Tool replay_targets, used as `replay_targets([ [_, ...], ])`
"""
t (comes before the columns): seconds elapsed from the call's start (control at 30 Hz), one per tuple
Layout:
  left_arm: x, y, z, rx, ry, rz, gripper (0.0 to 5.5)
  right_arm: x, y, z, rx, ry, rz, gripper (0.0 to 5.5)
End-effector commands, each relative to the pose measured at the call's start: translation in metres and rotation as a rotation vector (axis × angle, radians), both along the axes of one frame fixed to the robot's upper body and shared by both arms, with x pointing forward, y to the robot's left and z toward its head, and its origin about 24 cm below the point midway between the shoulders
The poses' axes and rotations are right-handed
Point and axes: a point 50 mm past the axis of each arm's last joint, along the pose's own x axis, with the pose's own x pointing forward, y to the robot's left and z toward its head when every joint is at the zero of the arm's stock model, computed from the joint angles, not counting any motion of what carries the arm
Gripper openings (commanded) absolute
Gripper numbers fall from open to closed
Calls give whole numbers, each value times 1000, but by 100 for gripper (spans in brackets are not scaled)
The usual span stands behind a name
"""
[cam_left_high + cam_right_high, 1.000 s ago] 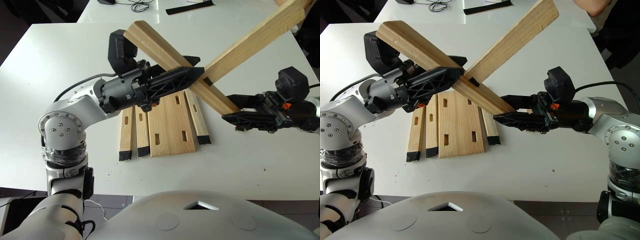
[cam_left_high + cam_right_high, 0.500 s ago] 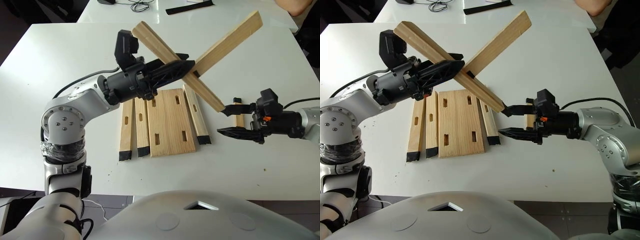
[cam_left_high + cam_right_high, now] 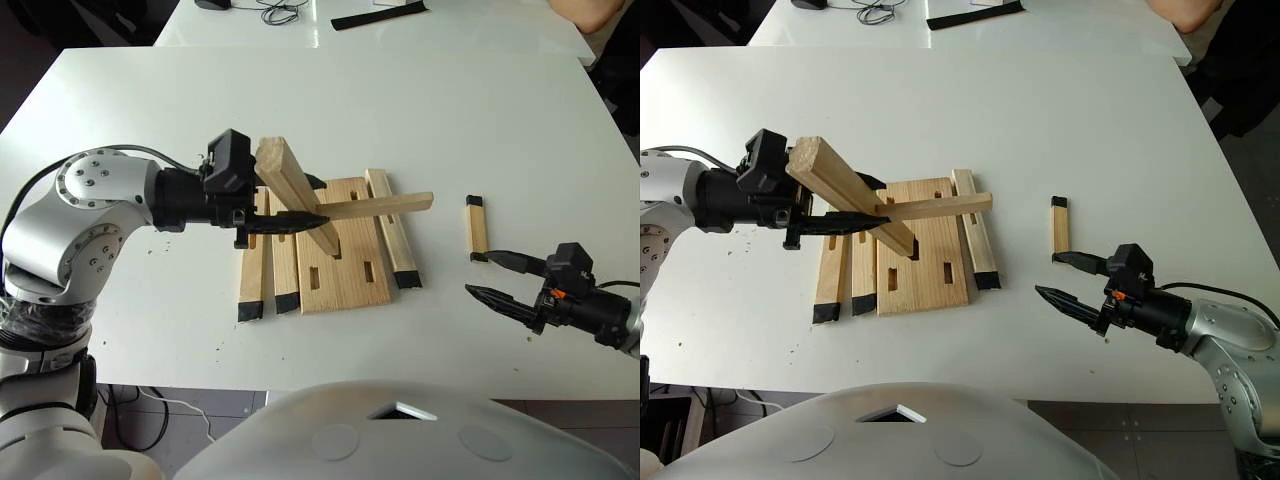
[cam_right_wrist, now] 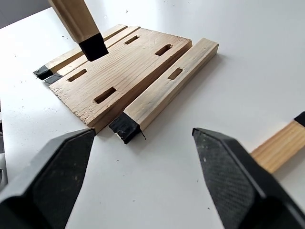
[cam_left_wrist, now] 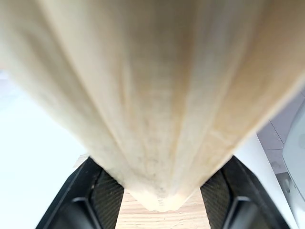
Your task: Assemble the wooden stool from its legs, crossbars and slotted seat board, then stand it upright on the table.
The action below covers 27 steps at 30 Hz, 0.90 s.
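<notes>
My left gripper point(image 3: 314, 202) is shut on a thick wooden leg point(image 3: 288, 182) with a thinner bar point(image 3: 385, 207) joined across it. The leg slants down over the slotted seat board point(image 3: 345, 262); its black-tipped end point(image 4: 92, 46) is close above the board, and I cannot tell whether it touches. In the left wrist view the leg point(image 5: 152, 95) sits between the fingers point(image 5: 97, 195). Three more legs lie flat beside the board, two on its left point(image 3: 254, 275) and one on its right point(image 3: 393, 232). My right gripper point(image 3: 473, 274) is open and holds nothing, near the front right, just in front of a short crossbar point(image 3: 477, 226).
The white table point(image 3: 470, 110) has free room at the back and on the right. A black strip point(image 3: 378, 14) and cables point(image 3: 277, 12) lie on a second table behind. The front table edge runs some way in front of my right gripper.
My left arm has lowered the crossed leg and bar from high above the table down to close above the seat board. My right gripper has left the leg's end and drawn back to the front right.
</notes>
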Motion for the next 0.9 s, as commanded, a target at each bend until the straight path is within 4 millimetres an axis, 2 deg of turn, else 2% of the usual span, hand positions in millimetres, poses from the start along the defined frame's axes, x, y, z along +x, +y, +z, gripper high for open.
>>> replay_targets([
  [0.03, 5, 14, -11, 59, -7, 20, 207, -3, 3, 1, -20, -21, -6, 377],
  [0.17, 1, 18, -18, 66, 13, 25, 207, -3, 2, -2, -42, -21, -9, 377],
  [0.4, -15, 28, -20, 66, 51, 67, 207, -5, 2, -3, -62, -21, -10, 377],
  [0.7, -13, 22, -13, 61, 24, 59, 207, -1, 5, -6, -65, -38, -24, 377],
  [0.9, -16, 20, -11, 66, 32, 64, 207, 5, 3, -1, -71, -51, -12, 377],
])
